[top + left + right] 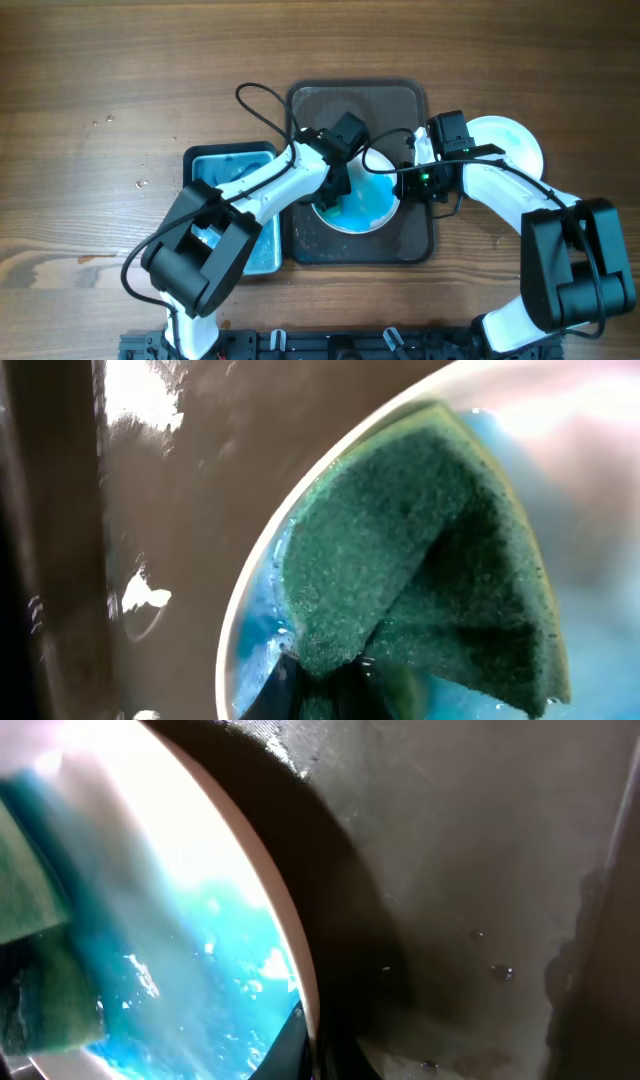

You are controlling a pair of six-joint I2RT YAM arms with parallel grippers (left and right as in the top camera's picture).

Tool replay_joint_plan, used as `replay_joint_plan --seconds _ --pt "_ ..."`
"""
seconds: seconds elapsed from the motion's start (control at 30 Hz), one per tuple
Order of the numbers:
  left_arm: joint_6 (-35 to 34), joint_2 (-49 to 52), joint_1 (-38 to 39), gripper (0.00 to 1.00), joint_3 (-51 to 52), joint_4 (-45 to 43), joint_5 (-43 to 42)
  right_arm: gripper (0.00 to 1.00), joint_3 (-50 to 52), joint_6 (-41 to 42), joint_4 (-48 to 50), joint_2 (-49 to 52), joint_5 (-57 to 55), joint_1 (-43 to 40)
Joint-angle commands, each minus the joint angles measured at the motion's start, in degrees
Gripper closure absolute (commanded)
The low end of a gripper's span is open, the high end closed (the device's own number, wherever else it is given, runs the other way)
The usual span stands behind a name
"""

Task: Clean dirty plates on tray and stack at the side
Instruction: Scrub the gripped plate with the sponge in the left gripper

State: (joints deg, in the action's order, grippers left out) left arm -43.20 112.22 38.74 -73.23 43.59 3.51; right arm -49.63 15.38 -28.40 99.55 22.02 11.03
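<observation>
The left pincer (338, 188) is clenched on a green sponge (400, 560), which presses on the blue-smeared plate (358, 208) lying in the tray (412, 245). The right pincer (403, 188) is clenched at that plate's right rim, apparently steadying it. A whiter plate (510, 145) rests on the desk (100, 100) beside the tray. Scrubbing appears midway, since blue covers much of the plate. Stacking is not yet done.

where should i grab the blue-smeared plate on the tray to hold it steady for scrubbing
Pinch the shallow rim at its right edge, coming in from the right. The plate lies flat in the tray, so only the raised rim offers a lip to pinch, and the sponge occupies its left part.
</observation>
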Motion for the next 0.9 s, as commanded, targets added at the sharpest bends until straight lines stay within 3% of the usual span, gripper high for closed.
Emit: replay_joint_plan --seconds 0.0,0.07,0.1,0.3,0.43,0.63,0.87 --pt "-0.6 3.7 -2.1 0.96 2.7 -10.7 -18.3 0.96 2.6 0.3 -1.1 3.0 -7.0 -0.7" --pt "-0.9 4.6 -0.9 0.96 3.0 -18.7 -31.7 0.96 2.6 0.3 -1.0 3.0 -7.0 -0.7" --pt "-1.2 4.9 -0.3 0.96 3.0 -20.5 -33.8 0.96 2.6 0.3 -1.0 3.0 -7.0 -0.7" --pt "-2.5 7.1 5.5 0.96 3.0 -26.8 -34.9 0.96 2.6 0.2 -1.2 3.0 -7.0 -0.7" --pt "-2.0 7.7 6.7 0.96 3.0 -25.7 -34.8 0.96 2.6 0.2 -1.2 3.0 -7.0 -0.7" --pt "-1.8 7.1 3.6 0.96 3.0 -16.9 -27.9 0.96 2.6 0.2 -1.2 3.0 -7.0 -0.7" --pt "0.8 1.6 -3.1 0.96 3.0 -4.1 -6.4 0.96 2.6 0.2 -1.2 3.0 -7.0 -0.7"
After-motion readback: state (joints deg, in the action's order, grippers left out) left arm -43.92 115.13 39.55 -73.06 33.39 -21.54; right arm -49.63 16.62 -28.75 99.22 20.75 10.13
